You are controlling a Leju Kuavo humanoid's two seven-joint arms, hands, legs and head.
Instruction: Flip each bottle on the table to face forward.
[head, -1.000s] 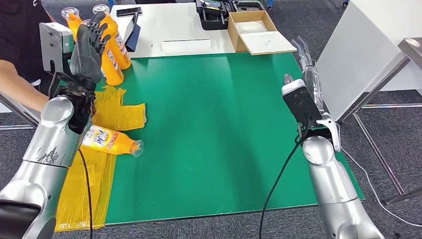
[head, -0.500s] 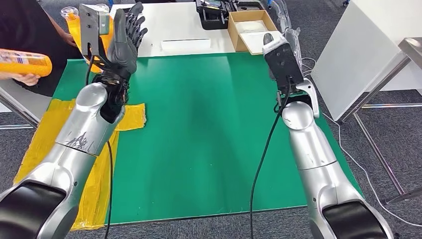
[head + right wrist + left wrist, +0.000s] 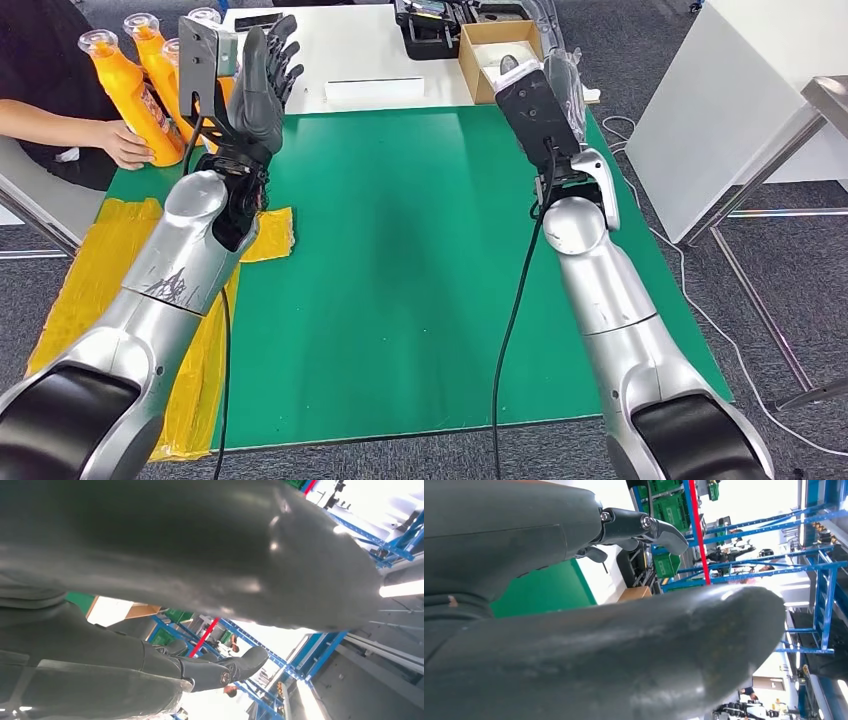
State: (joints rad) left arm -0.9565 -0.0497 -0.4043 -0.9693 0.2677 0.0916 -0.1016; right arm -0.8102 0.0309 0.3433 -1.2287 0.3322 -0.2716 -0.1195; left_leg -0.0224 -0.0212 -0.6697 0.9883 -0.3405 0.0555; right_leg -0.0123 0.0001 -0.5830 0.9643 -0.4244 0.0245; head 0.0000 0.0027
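On the far left corner of the green mat (image 3: 420, 260), orange bottles (image 3: 125, 95) stand upright in a small group, and a person's hand (image 3: 125, 145) rests on the nearest one. No bottle lies on the mat in front of the robot, and the yellow sheet (image 3: 100, 270) along the left edge carries nothing that I can see.

Both arms are raised above the table. The left hand (image 3: 262, 85) is held up just beside the bottles, its dark fingers (image 3: 283, 45) straight and a little apart, holding nothing. The right hand (image 3: 560, 75) is also lifted, near the cardboard box (image 3: 480, 60) at the far side; its fingers look clear and pale and seem extended, with nothing between them, though the wrist camera block hides part of them.

I judge that the robot is between two bottles: the standing ones seem finished, and the hands wait in the air. The next move probably needs a new bottle lying on the mat. Then one hand must come down, close around its body and turn it so the label faces forward.
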